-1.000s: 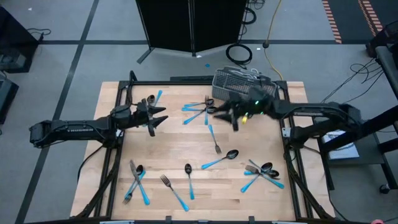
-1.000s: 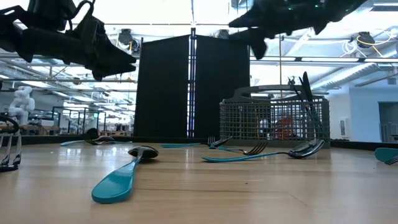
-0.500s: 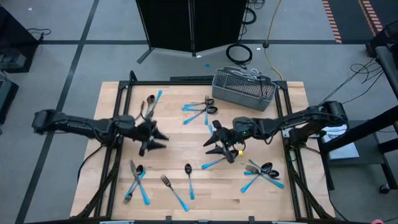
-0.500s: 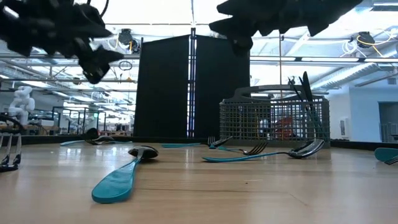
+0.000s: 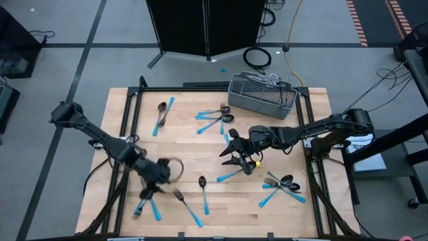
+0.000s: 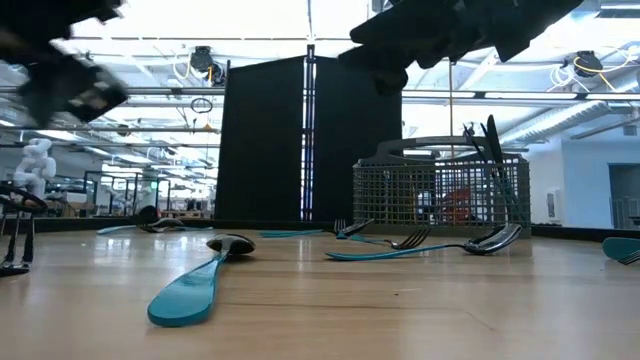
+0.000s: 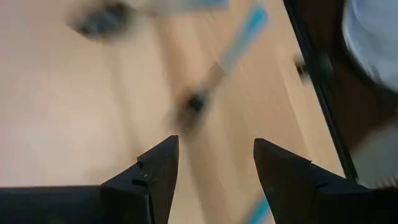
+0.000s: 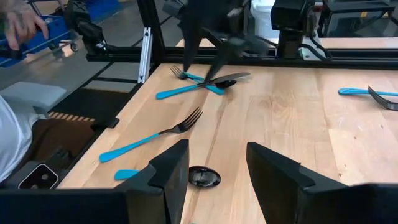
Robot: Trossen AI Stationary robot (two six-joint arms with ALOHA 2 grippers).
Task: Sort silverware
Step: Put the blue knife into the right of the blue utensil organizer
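Note:
The silverware is scattered over the wooden table: a spoon (image 5: 235, 174) just below my right gripper, a spoon (image 5: 202, 191), a fork (image 5: 186, 204), crossed pieces near the left (image 5: 146, 195) and right (image 5: 284, 186), and more at the far side (image 5: 215, 117) (image 5: 160, 114). My right gripper (image 5: 234, 155) (image 8: 217, 165) hovers open over mid-table, above the wood; a spoon bowl (image 8: 204, 177) shows past its fingers. My left gripper (image 5: 164, 171) (image 7: 214, 155) is open and blurred with motion, in the air near the left crossed pieces; a fork (image 7: 208, 93) lies ahead of it.
A grey wire-mesh basket (image 5: 262, 94) (image 6: 440, 195) stands at the far right of the table with dark utensils upright in it. Black frame rails (image 5: 127, 107) run along the table's sides. A person in white (image 8: 15, 146) sits beyond the near edge.
My left gripper has swept from the far left part of the table toward the near edge and down, ending by the left crossed pieces. My right gripper came away from the basket toward mid-table in the first half second, then held still. No silverware has moved.

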